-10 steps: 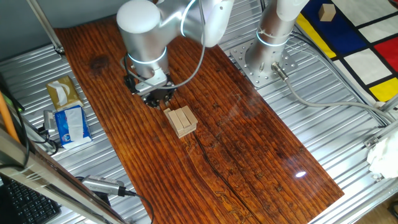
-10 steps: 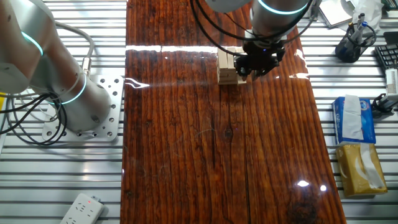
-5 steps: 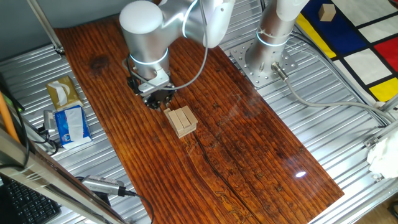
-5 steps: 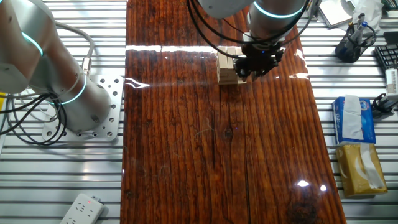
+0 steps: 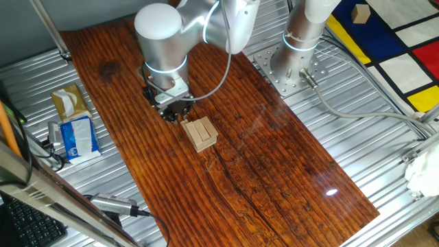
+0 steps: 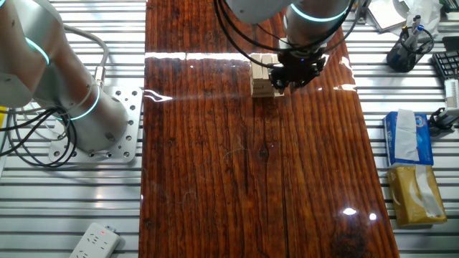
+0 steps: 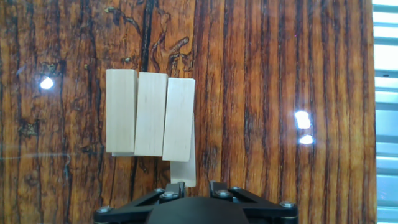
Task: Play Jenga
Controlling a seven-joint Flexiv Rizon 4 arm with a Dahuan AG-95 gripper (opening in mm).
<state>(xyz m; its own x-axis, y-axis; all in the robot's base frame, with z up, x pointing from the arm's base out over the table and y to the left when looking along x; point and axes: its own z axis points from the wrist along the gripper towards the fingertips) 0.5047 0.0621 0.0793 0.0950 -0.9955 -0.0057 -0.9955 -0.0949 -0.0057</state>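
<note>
The Jenga pile (image 5: 200, 132) is a low stack of pale wooden bars on the dark wooden table (image 5: 274, 158). From the other side the Jenga pile (image 6: 262, 75) lies just left of my gripper (image 6: 287, 77). In the hand view, three bars (image 7: 149, 115) lie abreast on top. A lower bar (image 7: 185, 171) sticks out of the pile toward my gripper (image 7: 196, 185). Its end reaches the left fingertip (image 7: 172, 186), and a gap shows before the right one. The jaws stand slightly apart and clamp nothing. My gripper (image 5: 177, 113) sits low at the pile's far-left end.
Tissue packs (image 5: 72, 127) lie on the metal slats left of the table, and tissue packs (image 6: 405, 136) appear at the right in the other fixed view. A second arm's base (image 5: 295, 62) stands at the back. A power strip (image 6: 93, 240) lies near the corner. A single wooden cube (image 5: 359, 12) rests on the coloured mat.
My gripper has crept a little closer to the end of the pile. The bars have not visibly shifted.
</note>
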